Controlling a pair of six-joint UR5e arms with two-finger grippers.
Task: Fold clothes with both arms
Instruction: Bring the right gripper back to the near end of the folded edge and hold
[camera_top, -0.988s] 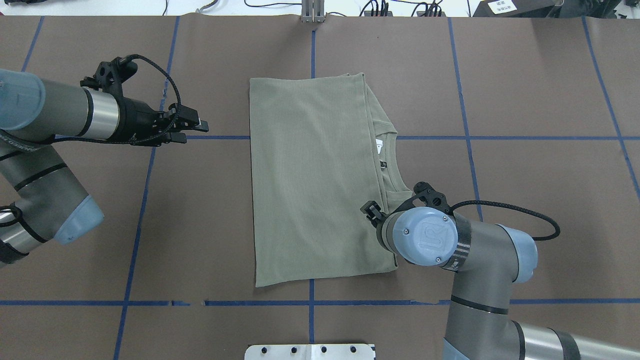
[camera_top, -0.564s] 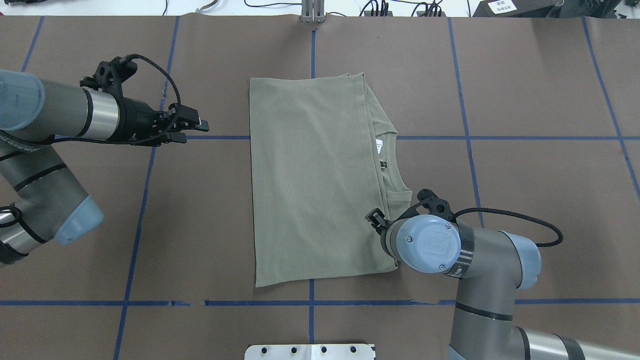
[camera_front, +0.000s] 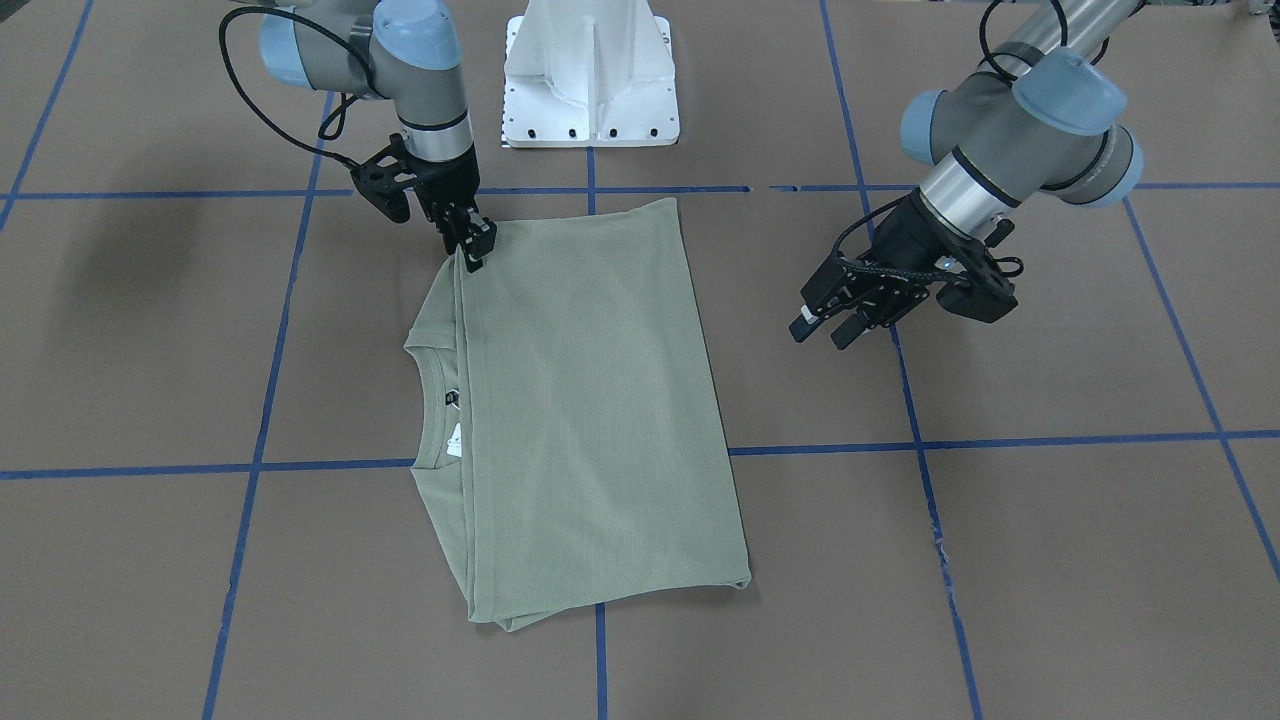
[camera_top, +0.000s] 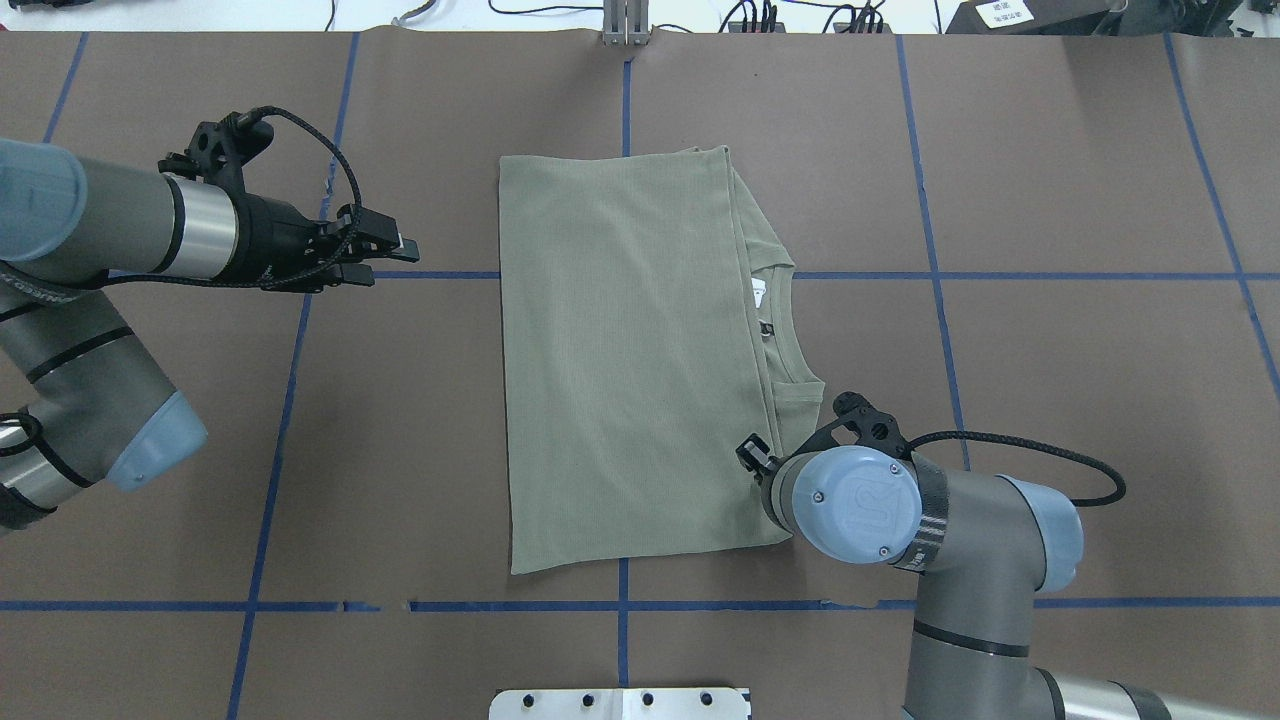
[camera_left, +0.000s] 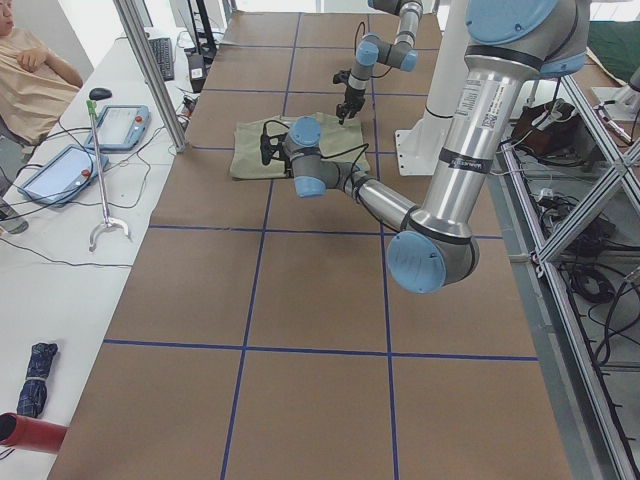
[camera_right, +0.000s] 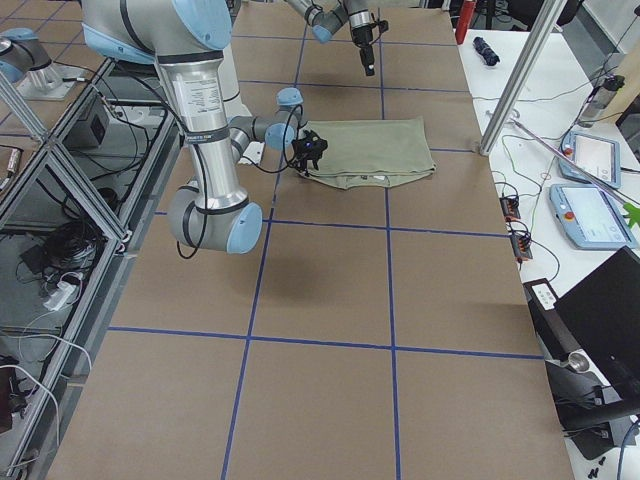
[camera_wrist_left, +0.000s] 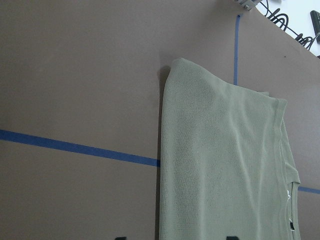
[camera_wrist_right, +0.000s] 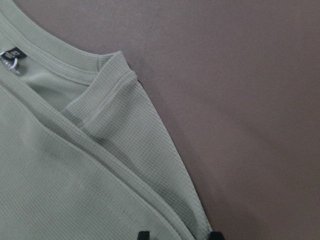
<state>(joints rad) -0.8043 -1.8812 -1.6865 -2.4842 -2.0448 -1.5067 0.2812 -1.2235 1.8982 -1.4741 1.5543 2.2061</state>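
The pale green shirt (camera_front: 590, 400) lies folded into a tall rectangle at the table's middle (camera_top: 620, 360). Its ribbed neck and white tag (camera_front: 455, 440) face the robot's right. My right gripper (camera_front: 475, 252) points down at the shirt's corner nearest the robot. In the right wrist view its two fingertips (camera_wrist_right: 144, 234) stand apart with the folded shirt edge (camera_wrist_right: 165, 200) between them, so it is open. In the overhead view the wrist (camera_top: 850, 500) hides those fingers. My left gripper (camera_front: 820, 333) hovers open and empty above bare table, well off the shirt's other long side (camera_top: 390, 258).
The white pedestal base (camera_front: 590, 80) stands at the robot's side of the table. Blue tape lines (camera_top: 940, 275) cross the brown table cover. Beyond the far edge lie cables and a metal post (camera_top: 627, 25). A seated person (camera_left: 30, 70) and teach pendants (camera_left: 120, 125) are off the table's side.
My right wrist has shifted a little toward the robot's side along the shirt's right edge, over the near corner. The left arm and the shirt have not moved.
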